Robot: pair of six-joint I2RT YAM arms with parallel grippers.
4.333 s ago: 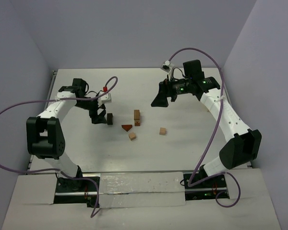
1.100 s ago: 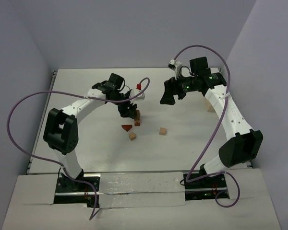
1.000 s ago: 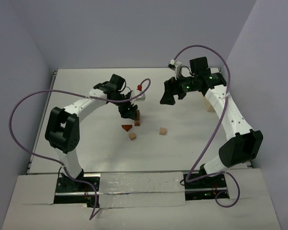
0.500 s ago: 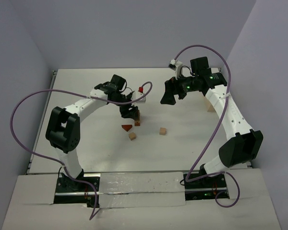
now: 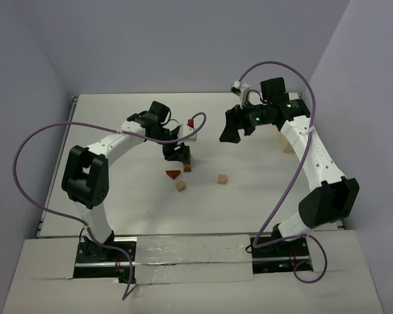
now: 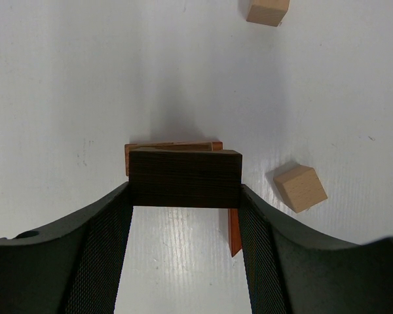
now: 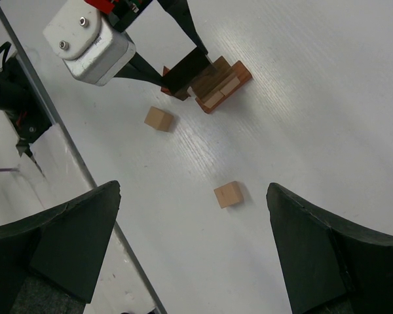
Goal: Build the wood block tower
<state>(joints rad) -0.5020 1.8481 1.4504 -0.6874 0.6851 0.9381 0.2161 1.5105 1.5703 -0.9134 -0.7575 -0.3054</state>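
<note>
Since a few seconds ago, seen from above, the left gripper (image 5: 178,152) has swung over to the wood block tower (image 5: 187,163) in the middle of the table (image 5: 118,196). Its own camera shows its fingers (image 6: 111,229) squeezing a dark block (image 6: 185,178) just above the tower. The right gripper (image 7: 191,216) is spread wide, holding nothing. I think the block is ready to set down.

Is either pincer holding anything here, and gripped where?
The left pincer holds a dark brown block by its two end faces. The right pincer is open and empty.
</note>
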